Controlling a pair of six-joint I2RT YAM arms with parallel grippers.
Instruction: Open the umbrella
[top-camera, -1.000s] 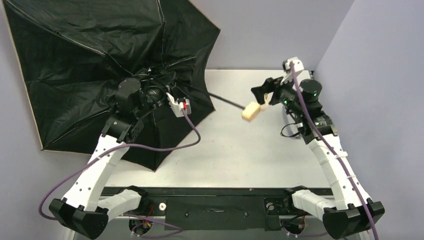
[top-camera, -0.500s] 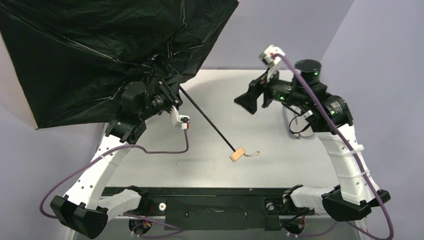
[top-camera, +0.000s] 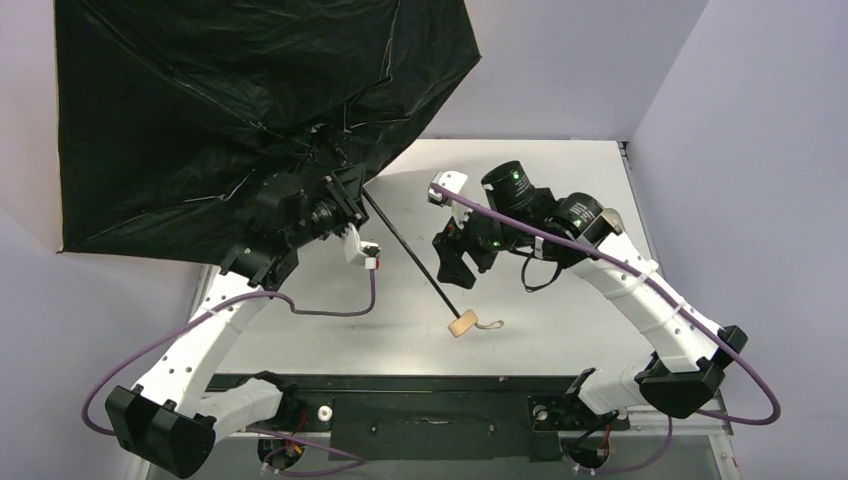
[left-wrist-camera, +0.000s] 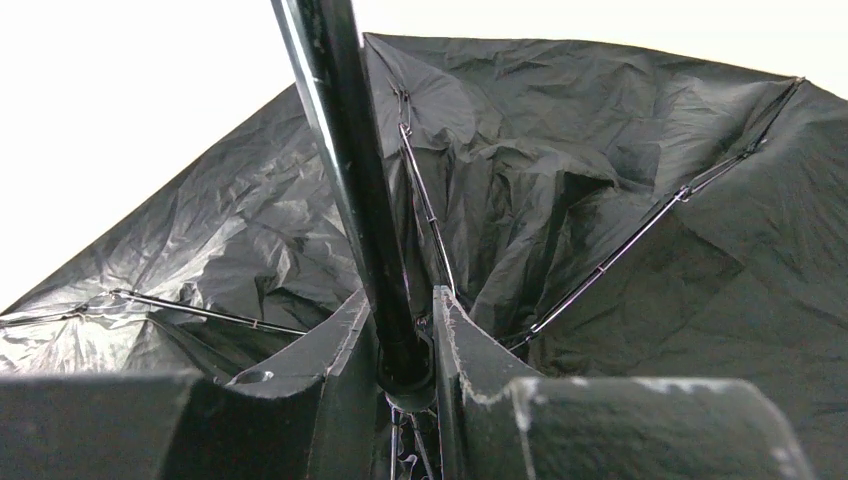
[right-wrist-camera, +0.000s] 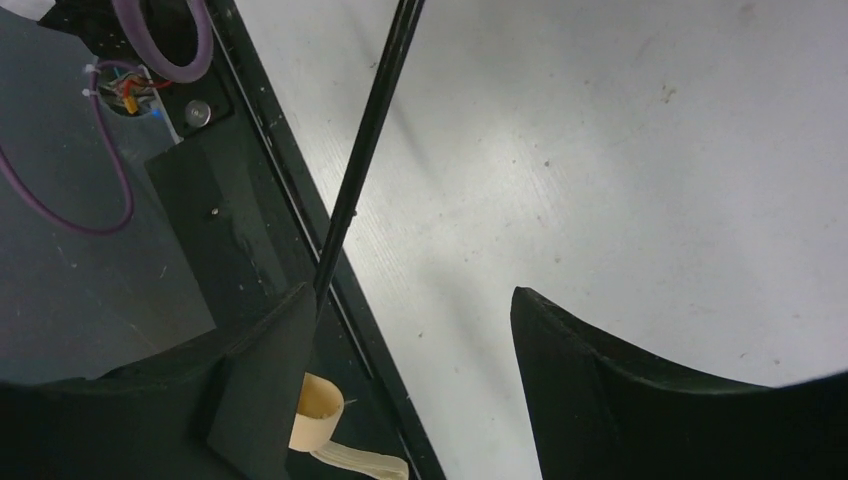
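the umbrella (top-camera: 250, 100) hangs at the far left with its canopy spread. its shaft (top-camera: 410, 255) slants down to the handle (top-camera: 462, 323), low over the worktop (top-camera: 560, 320). the left claw (left-wrist-camera: 405, 335) is clamped on the shaft close to the ribs. the right claw (right-wrist-camera: 410, 300) stands wide, holding nothing, just above the shaft's lower end. risk: on a single grip, the wide canopy may lever the shaft round in the jaws and knock the handle against the worktop.

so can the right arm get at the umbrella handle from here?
Probably yes: the right gripper hangs open close to the handle, alongside the shaft, and nothing sits between them.
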